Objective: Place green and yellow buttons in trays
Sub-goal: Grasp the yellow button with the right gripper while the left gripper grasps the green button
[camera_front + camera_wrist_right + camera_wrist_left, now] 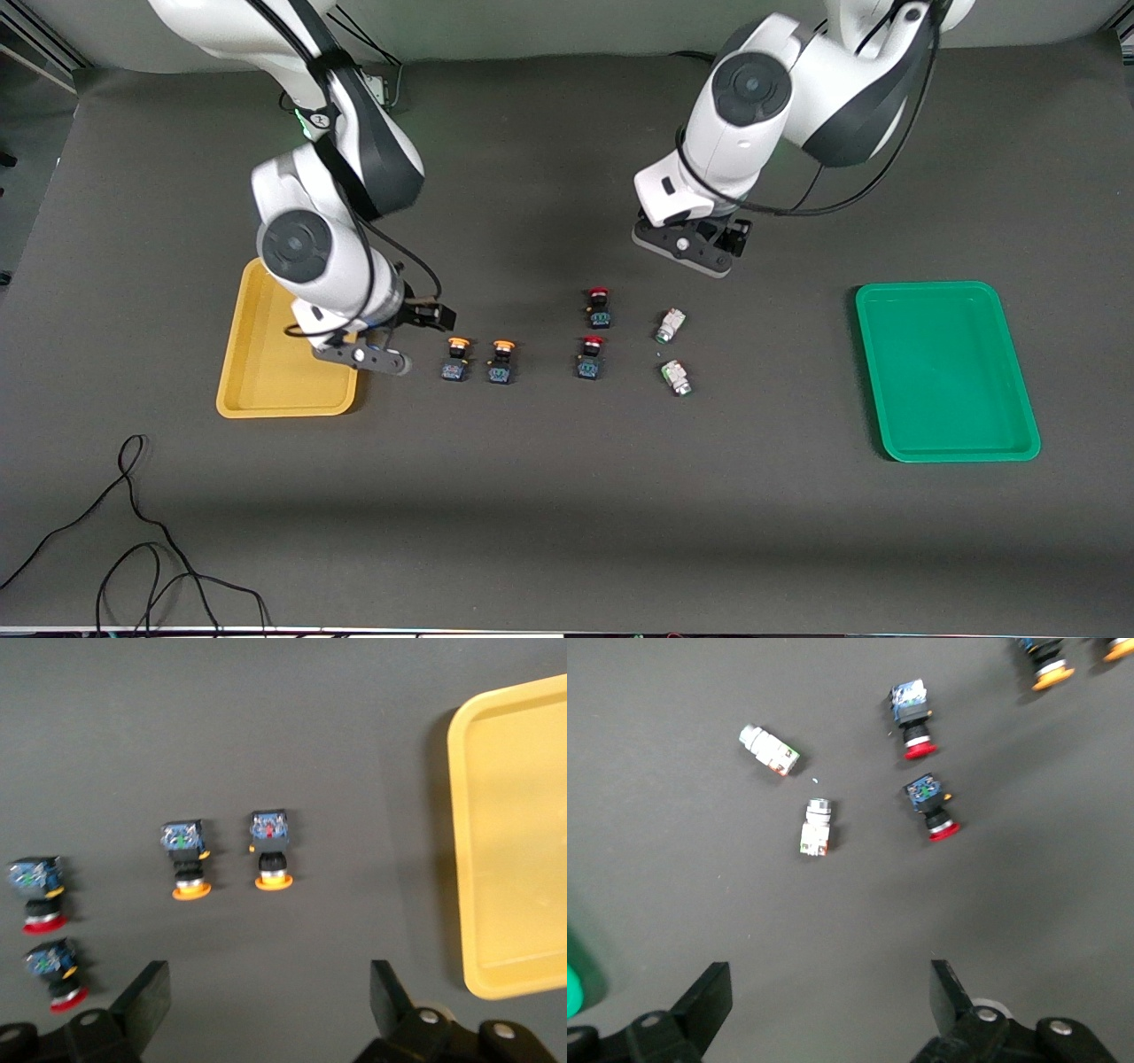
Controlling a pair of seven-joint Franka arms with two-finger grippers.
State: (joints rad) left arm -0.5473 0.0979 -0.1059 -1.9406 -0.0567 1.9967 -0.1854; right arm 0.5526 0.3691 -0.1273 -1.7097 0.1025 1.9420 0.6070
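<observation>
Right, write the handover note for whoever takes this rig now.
Left pincer: open, empty, over bare table by the red-capped buttons.
Right pincer: open, empty, at the yellow tray edge beside the yellow buttons.
Both yellow buttons sit on the table between the yellow tray and the red-capped pair. Both green buttons lie on the table toward the green tray.
Done: nothing placed; no buttons in either tray.
Left: all four green and yellow buttons.

Two red-capped black buttons (pixel 599 307) (pixel 591 356) mid-table, black cable (pixel 133 532) looped along the mat's (pixel 549 496) near edge.
</observation>
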